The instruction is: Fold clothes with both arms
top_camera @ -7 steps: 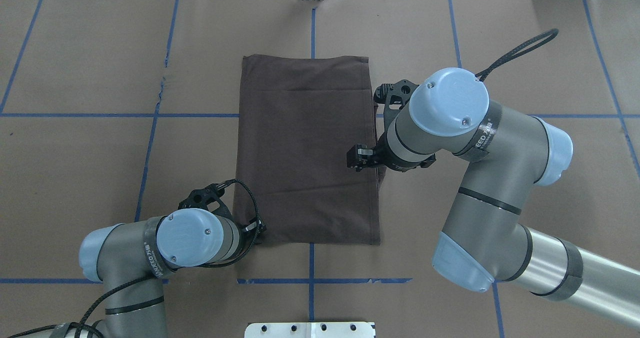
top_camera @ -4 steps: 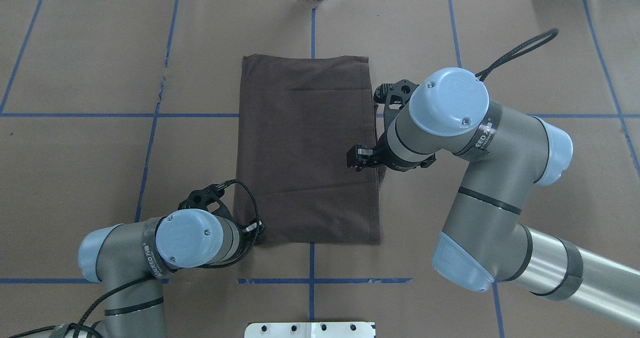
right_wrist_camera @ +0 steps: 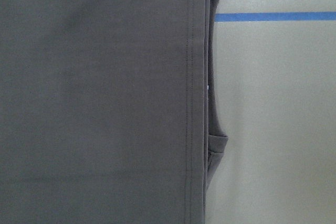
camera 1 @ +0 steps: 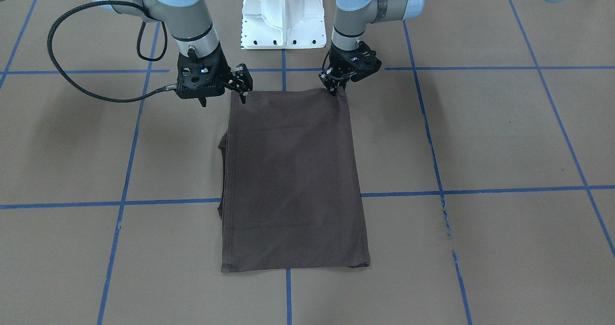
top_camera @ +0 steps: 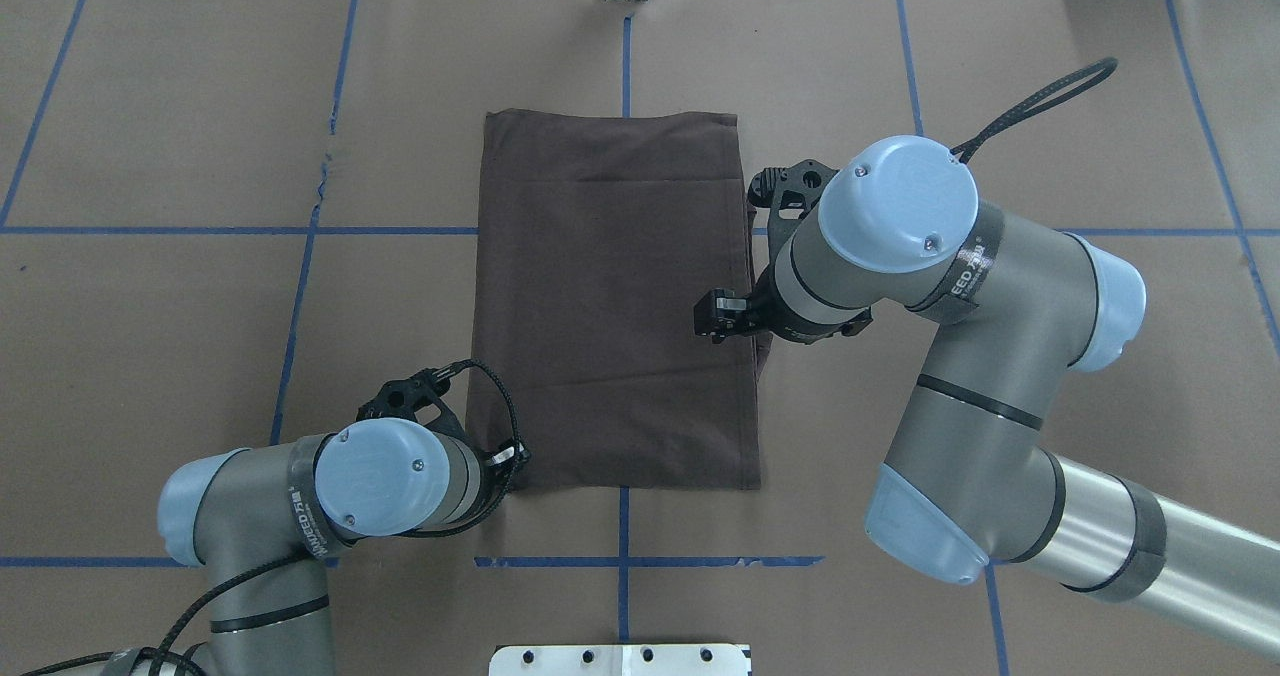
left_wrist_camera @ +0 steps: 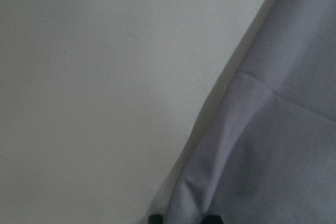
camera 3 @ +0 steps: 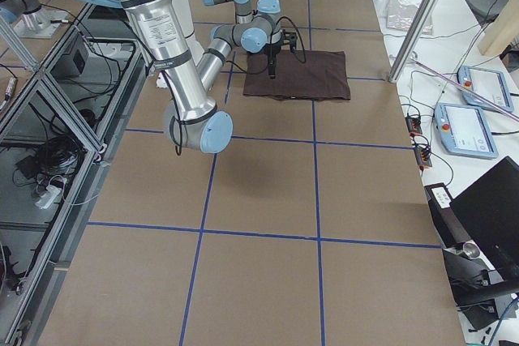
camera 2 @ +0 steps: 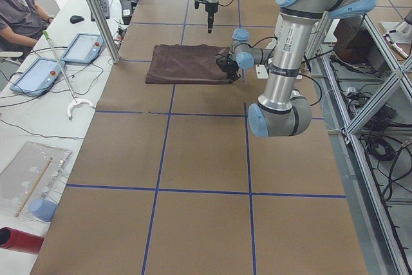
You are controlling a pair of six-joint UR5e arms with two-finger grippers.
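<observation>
The dark brown T-shirt (top_camera: pixel 610 306) lies folded into a long flat rectangle in the middle of the table (top_camera: pixel 150 356); it also shows in the front-facing view (camera 1: pixel 293 181). Its collar and lettering are hidden. My left gripper (camera 1: pixel 333 90) is low at the shirt's near left corner. In the left wrist view its fingertips (left_wrist_camera: pixel 157 220) are closing on the edge of the fabric (left_wrist_camera: pixel 273 145). My right gripper (camera 1: pixel 223 99) is open and empty, held well above the shirt's right edge. The right wrist view looks straight down on that stitched edge (right_wrist_camera: pixel 191 98) and shows no fingers.
The table is covered in brown paper with blue tape lines. The white robot base (camera 1: pixel 283 17) stands at the near edge. A tear in the paper (top_camera: pixel 322 171) lies left of the shirt. An operator (camera 2: pixel 19 11) and tablets (camera 2: pixel 80 46) are beyond the far edge.
</observation>
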